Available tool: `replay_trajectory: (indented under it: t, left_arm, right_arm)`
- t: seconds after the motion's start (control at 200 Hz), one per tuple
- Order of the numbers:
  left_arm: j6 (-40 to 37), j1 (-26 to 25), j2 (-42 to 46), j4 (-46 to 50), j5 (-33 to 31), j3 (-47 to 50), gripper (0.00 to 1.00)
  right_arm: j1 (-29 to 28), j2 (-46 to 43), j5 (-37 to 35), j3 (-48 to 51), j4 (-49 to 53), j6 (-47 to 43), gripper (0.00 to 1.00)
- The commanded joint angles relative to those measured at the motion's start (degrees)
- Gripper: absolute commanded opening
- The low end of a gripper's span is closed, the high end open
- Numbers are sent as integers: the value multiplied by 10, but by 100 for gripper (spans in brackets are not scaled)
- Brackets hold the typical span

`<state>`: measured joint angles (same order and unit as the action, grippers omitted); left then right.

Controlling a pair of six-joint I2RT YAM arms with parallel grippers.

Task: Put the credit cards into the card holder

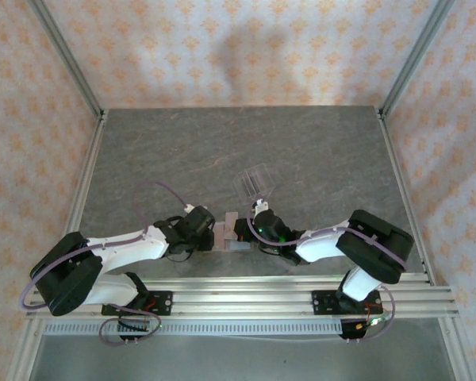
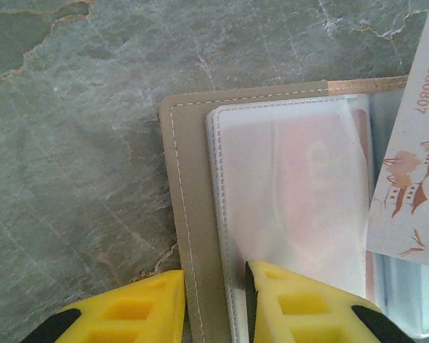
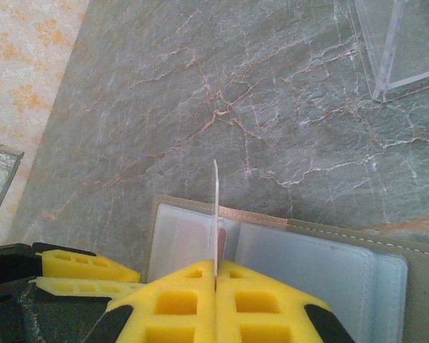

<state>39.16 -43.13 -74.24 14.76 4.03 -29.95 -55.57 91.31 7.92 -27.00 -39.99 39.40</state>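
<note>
Tan card holder (image 2: 193, 214), one; pale card (image 2: 415, 157), one.

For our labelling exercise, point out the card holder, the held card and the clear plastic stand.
card holder (image 2: 195, 214), left wrist view, tan stitched border.
card (image 2: 415, 164), left wrist view, printed white face.
clear stand (image 3: 407, 43), right wrist view, its clear wall.

Tan holder (image 2: 189, 214) lies open at lower centre, clear sleeves up; a white, red-printed card (image 2: 415, 164) overlaps its right side.
</note>
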Motion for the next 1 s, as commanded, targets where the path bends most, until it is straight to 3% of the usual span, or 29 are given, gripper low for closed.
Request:
replay_trajectory:
  t: [0.0, 0.791, 0.996]
  left_arm:
    - [4, -3, 2, 44, -19, 1, 28]
    - [12, -3, 1, 41, -23, 11, 28]
    - [16, -3, 5, 42, -24, 13, 28]
  right_arm:
    - [-3, 12, -4, 14, -18, 8, 0]
    - [-5, 120, 64, 62, -237, 86, 0]
    - [-5, 117, 65, 73, -238, 99, 0]
